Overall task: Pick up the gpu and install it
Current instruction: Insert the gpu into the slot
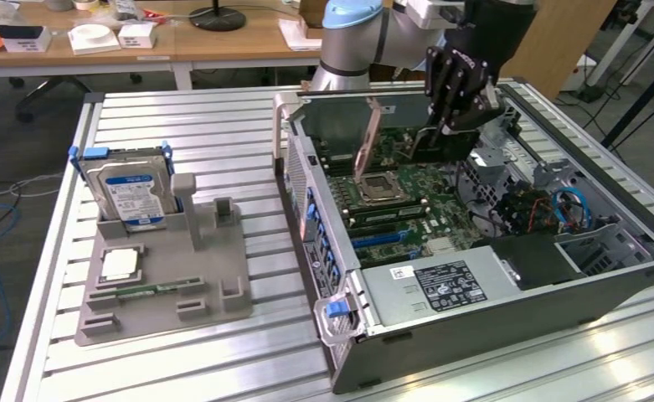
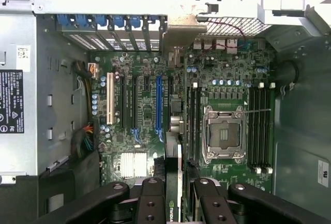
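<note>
Spanning slatted metal table (image 1: 193,360), desks (image 1: 193,42) behind.

An open computer case (image 1: 594,276) lies on a slatted metal table (image 1: 170,368). The arm's black gripper (image 1: 452,126) hangs over the case's far end, clamped on the gpu (image 1: 429,144), which stands on edge above the green motherboard (image 1: 416,201). To the exterior view's left, a grey tray (image 1: 220,289) holds an upright hard drive (image 1: 129,194).
</note>
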You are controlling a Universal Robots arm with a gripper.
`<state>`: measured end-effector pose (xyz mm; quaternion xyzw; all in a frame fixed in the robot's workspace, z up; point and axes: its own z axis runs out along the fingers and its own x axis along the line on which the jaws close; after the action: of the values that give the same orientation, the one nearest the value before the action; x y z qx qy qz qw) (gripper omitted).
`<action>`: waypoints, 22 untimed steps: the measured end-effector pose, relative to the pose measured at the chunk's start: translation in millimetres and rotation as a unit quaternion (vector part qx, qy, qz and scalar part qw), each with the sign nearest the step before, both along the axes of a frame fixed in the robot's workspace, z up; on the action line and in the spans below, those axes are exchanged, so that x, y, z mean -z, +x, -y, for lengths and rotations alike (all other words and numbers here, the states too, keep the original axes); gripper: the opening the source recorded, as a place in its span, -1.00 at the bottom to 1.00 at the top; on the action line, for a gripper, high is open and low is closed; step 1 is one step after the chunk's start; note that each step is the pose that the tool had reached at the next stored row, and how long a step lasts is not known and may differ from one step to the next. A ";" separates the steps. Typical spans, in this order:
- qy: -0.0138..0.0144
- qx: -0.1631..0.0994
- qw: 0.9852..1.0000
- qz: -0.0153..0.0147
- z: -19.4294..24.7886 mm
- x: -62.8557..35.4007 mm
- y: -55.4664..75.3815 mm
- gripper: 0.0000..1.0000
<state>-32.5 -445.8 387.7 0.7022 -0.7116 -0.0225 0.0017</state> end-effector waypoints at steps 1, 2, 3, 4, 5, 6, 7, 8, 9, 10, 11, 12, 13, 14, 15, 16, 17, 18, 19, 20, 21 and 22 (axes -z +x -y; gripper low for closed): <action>0.000 0.000 1.000 0.000 0.0 1.1 0.0 -0.47; 0.000 0.000 1.000 0.000 0.0 1.7 0.0 -0.47; 0.000 0.000 1.000 0.000 -0.1 2.0 0.0 -0.47; 0.000 0.000 1.000 0.000 0.0 2.2 0.0 -0.47; 0.000 0.000 1.000 0.000 0.0 2.4 0.0 -0.47; 0.000 0.000 1.000 0.000 0.0 2.6 0.0 -0.47; 0.000 0.000 1.000 0.000 0.0 2.8 -0.1 -0.47; 0.000 0.000 1.000 0.000 0.0 3.1 -0.3 -0.47; 0.000 0.000 1.000 0.000 0.0 3.2 -0.3 -0.47; 0.000 0.000 1.000 0.000 0.0 3.3 -0.3 -0.47; 0.000 0.000 1.000 0.000 0.0 3.3 -0.3 -0.47; 0.000 0.000 1.000 0.000 0.0 3.3 -0.3 -0.47; 0.000 0.000 1.000 0.000 0.0 3.4 -0.3 -0.47; 0.000 0.000 1.000 0.000 0.0 3.6 -0.3 -0.47; 0.001 0.000 1.000 0.001 0.6 3.9 -0.3 -0.47; 0.002 0.000 1.000 0.002 0.9 4.1 -0.4 -0.47; 0.003 0.000 1.000 0.004 1.0 4.4 -0.4 -0.47; 0.004 0.000 1.000 0.007 1.2 4.8 -0.3 -0.47; 0.004 0.000 1.000 0.007 1.6 5.0 -0.3 -0.47; 0.004 0.000 1.000 0.007 1.8 5.6 -0.3 -0.47; 0.004 0.000 1.000 0.007 3.2 6.1 -0.3 -0.47; 0.005 0.000 1.000 0.008 4.7 6.7 -0.3 -0.47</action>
<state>-32.8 -450.5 380.9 0.7024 -0.7115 -0.0208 -0.0074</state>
